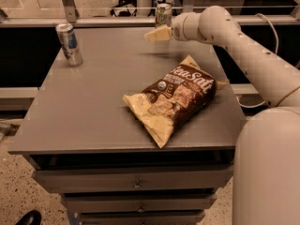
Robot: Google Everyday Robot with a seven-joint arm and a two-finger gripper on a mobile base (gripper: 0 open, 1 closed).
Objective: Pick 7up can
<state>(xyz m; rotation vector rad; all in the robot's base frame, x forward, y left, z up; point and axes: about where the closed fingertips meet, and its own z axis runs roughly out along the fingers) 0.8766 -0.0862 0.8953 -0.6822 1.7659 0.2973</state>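
Note:
The 7up can (163, 14) is a small pale green-and-white can with a silver rim. It stands upright at the far edge of the grey table (93, 102), right of the middle. My gripper (153, 34) hangs above the table just in front of the can and slightly to its left, pointing left. It holds nothing that I can see, and its fingers hide the can's lower part.
A silver can with a blue label (69, 43) stands at the far left corner. A brown and cream chip bag (176, 100) lies at the table's right middle. A rail runs behind the table. My arm (253, 60) reaches in from the right.

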